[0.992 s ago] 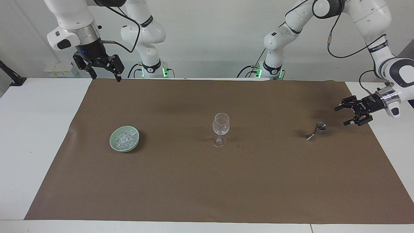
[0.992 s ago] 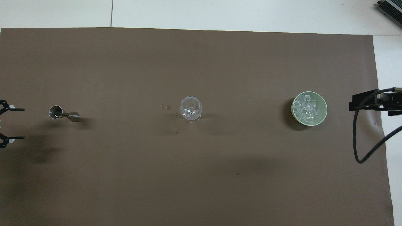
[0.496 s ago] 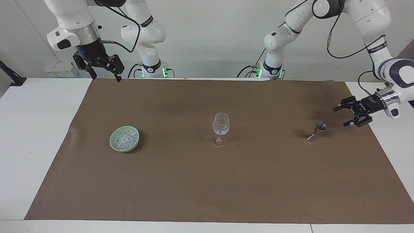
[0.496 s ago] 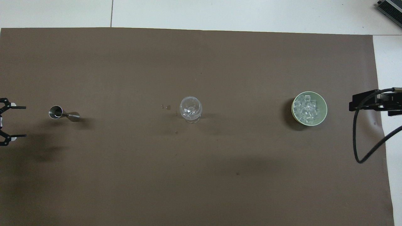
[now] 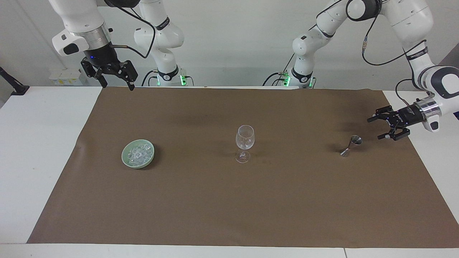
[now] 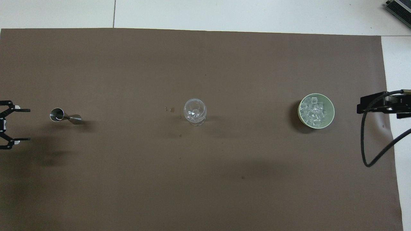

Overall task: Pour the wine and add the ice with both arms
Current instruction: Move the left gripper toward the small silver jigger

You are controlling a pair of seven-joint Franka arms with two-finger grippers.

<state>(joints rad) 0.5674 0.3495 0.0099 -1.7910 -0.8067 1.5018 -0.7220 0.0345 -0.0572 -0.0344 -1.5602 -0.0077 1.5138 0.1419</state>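
Note:
An empty-looking wine glass [image 5: 245, 141] [image 6: 195, 111] stands upright mid-mat. A small steel jigger [image 5: 351, 145] [image 6: 65, 116] stands toward the left arm's end; no wine shows in it. Ice [image 5: 139, 152] [image 6: 314, 110] fills a pale green bowl [image 5: 125, 159] [image 6: 331, 110] toward the right arm's end. My left gripper [image 5: 374, 129] [image 6: 29, 124] hangs low and open beside the jigger, fingers pointing at it, a gap between. My right gripper [image 5: 119, 87] [image 6: 364, 104] waits open and high over the mat's edge beside the bowl.
A brown mat [image 5: 229, 208] covers most of the white table [image 5: 36, 143]. A few small spots [image 6: 170, 109] mark the mat beside the glass. A black cable [image 6: 366, 150] loops down from the right wrist. A grey device [image 6: 399, 8] sits at the table's corner.
My left gripper has crept toward the jigger, staying open. The right arm, glass, jigger and bowl have not moved.

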